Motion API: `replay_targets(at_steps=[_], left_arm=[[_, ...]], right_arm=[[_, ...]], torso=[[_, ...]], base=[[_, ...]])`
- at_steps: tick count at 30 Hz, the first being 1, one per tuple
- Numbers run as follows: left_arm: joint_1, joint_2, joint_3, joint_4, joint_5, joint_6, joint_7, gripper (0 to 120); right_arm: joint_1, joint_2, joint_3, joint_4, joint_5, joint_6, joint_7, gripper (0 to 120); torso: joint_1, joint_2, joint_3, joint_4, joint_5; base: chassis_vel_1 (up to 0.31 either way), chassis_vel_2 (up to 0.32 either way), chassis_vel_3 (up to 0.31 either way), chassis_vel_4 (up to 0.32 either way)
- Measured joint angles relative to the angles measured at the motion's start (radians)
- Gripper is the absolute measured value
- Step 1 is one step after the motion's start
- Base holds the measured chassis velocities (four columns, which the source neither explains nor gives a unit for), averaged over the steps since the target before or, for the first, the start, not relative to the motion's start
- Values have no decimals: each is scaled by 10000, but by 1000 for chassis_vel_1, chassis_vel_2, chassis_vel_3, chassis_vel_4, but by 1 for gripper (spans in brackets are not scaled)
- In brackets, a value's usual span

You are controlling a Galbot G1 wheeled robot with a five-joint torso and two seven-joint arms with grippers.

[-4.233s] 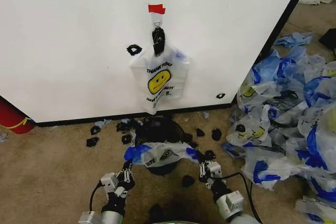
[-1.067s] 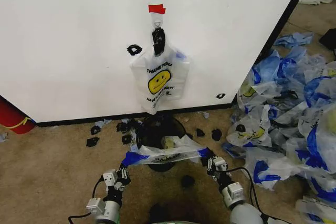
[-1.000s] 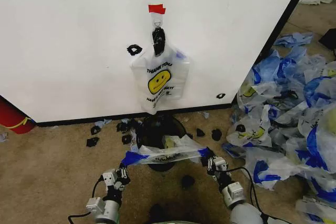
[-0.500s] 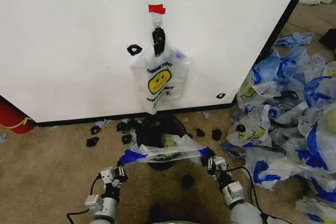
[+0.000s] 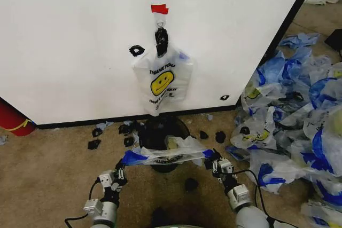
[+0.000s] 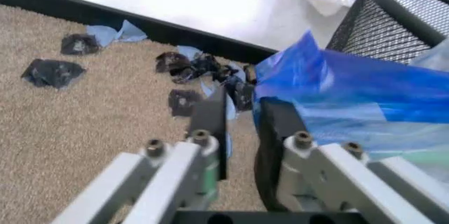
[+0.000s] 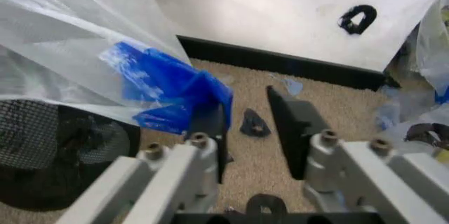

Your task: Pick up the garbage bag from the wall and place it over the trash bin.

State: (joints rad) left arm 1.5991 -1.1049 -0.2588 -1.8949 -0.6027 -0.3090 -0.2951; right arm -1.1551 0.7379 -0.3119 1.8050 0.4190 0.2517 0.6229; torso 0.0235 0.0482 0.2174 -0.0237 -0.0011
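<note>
Wrist cams: both tools' fingers parted beside garbage bag (image 5: 165,155) handles.

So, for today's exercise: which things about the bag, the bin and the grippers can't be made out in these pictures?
- Head view: the trash bin's inside and near rim, covered by the garbage bag stretched over it.
- Head view: that bag's print, crumpled and too small to read.
- Left wrist view: whether the blue handle touches the left gripper; it overlaps one finger.
- Head view: a red object, cut off by the left edge.
</note>
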Motion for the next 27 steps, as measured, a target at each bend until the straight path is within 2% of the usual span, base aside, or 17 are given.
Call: replay_targets(at_steps=[3,9,11,13,16,17,20,22,27], left_arm=[[88,4,9,-117,20,-2,0,29],[407,20,-6,-535,133,-32,5,57],[427,20,-8,-563,142,-35,7,57],[557,30,-41,-770,181,-42,13,69],[737,71,-75,-1070,197,-22,20,82],[737,71,-75,-1070,197,-22,20,82],[924,101,-87,-1316,246,-3,23,94],[1055,117,-89,-1470,280,8,22,98],[1338,191,-103,-1817,320,80,-13,99]], right_arm=[[-37,-20,19,75,-14,0,0,32],[-182,-89,131,280,-150,66,-6,57],[-190,-91,138,297,-157,73,-8,59],[-244,-115,176,457,-189,110,-27,71],[-302,-157,184,659,-210,176,-57,83],[-302,-157,184,659,-210,176,-57,83],[-381,-224,182,816,-266,227,-65,95],[-408,-258,167,884,-299,245,-66,98],[-436,-375,78,1074,-340,333,-87,100]], torso=[[0,0,0,0,1],[0,0,0,0,1],[0,0,0,0,1],[0,0,0,0,1],[0,0,-1,1,1],[0,0,-1,1,1],[0,1,-1,0,1],[0,1,-1,0,1],[0,2,-1,0,1]], base=[[0,0,0,0],[0,0,0,0],[0,0,0,0],[0,0,0,0],[0,0,0,0],[0,0,0,0],[0,0,0,0],[0,0,0,0],[0,0,0,0]])
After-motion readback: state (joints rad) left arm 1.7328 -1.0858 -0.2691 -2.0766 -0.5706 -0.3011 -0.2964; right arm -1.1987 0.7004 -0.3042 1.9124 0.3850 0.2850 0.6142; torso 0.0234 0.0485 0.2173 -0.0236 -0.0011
